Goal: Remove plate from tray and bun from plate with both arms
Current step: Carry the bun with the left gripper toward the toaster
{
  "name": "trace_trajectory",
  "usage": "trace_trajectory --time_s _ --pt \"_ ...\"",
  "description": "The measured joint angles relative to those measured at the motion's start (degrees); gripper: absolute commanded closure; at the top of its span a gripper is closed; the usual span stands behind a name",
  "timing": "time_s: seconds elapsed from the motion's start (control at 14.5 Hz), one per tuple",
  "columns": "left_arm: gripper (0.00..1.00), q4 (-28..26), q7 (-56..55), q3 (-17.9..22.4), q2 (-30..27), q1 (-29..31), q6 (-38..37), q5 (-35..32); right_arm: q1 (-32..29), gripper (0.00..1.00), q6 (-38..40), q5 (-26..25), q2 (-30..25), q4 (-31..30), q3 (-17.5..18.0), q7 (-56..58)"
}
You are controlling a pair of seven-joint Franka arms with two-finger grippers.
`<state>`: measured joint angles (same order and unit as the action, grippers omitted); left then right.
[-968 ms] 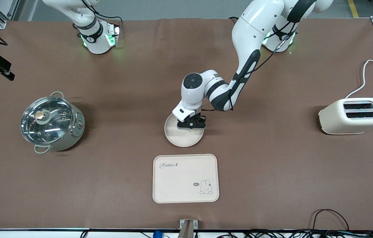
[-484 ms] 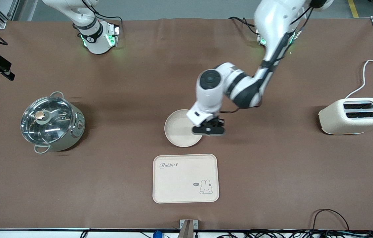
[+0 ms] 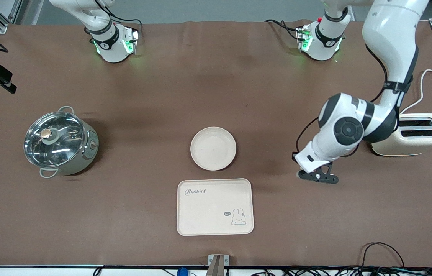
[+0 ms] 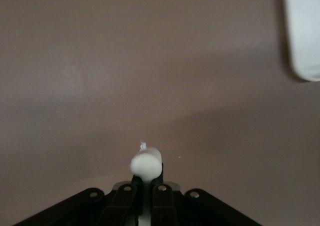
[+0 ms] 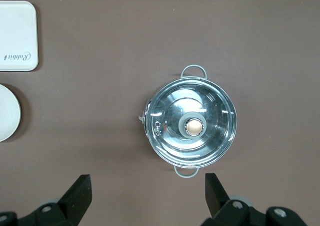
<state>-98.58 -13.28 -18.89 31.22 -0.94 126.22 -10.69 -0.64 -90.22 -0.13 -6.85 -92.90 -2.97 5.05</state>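
The round cream plate [image 3: 213, 148] lies bare at mid-table, just farther from the front camera than the rabbit tray [image 3: 215, 207]; its edge also shows as plate [image 5: 7, 113]. My left gripper [image 3: 317, 177] hangs over bare table between the plate and the toaster, shut on the bun [image 4: 146, 162], a small white lump pinched at the tips of the left gripper [image 4: 146, 178]. My right gripper [image 5: 147, 196] shows at the far left edge of the front view. It waits high over the pot [image 5: 192, 128], open, with nothing between its fingers.
A lidded steel pot [image 3: 59, 141] stands toward the right arm's end. A cream toaster [image 3: 411, 134] with a white cord [image 3: 424, 82] stands toward the left arm's end, close to the left arm's elbow. A corner of the tray [image 5: 17, 35] shows in the right wrist view.
The left gripper has left the plate and swung toward the toaster end with the bun. The plate stays in place. The right arm has not moved.
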Motion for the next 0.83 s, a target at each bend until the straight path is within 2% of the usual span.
trace_trajectory --time_s 0.07,0.14,0.35,0.55,0.62,0.83 --pt "0.98 -0.9 0.0 -0.1 1.5 0.5 1.5 0.0 0.0 0.00 0.1 0.0 0.0 0.0 0.0 0.0" --pt "0.92 -1.6 -0.1 -0.2 3.0 0.8 3.0 0.0 0.0 0.00 0.1 0.0 0.0 0.0 0.0 0.0" --pt "0.62 -2.8 0.3 -0.2 6.8 3.1 7.2 0.0 0.0 0.00 0.0 0.0 0.0 0.0 0.0 0.0" --pt "0.07 -2.8 0.8 -0.2 7.7 4.3 7.7 0.0 0.1 0.00 0.0 0.0 0.0 0.0 0.1 0.0" --pt "0.00 -2.8 0.8 -0.3 7.6 4.3 7.7 0.0 0.1 0.00 0.0 0.0 0.0 0.0 0.1 0.0" --pt "0.00 -2.7 0.8 -0.6 7.6 4.3 7.7 0.0 0.2 0.00 0.1 0.0 0.0 0.0 0.2 0.0"
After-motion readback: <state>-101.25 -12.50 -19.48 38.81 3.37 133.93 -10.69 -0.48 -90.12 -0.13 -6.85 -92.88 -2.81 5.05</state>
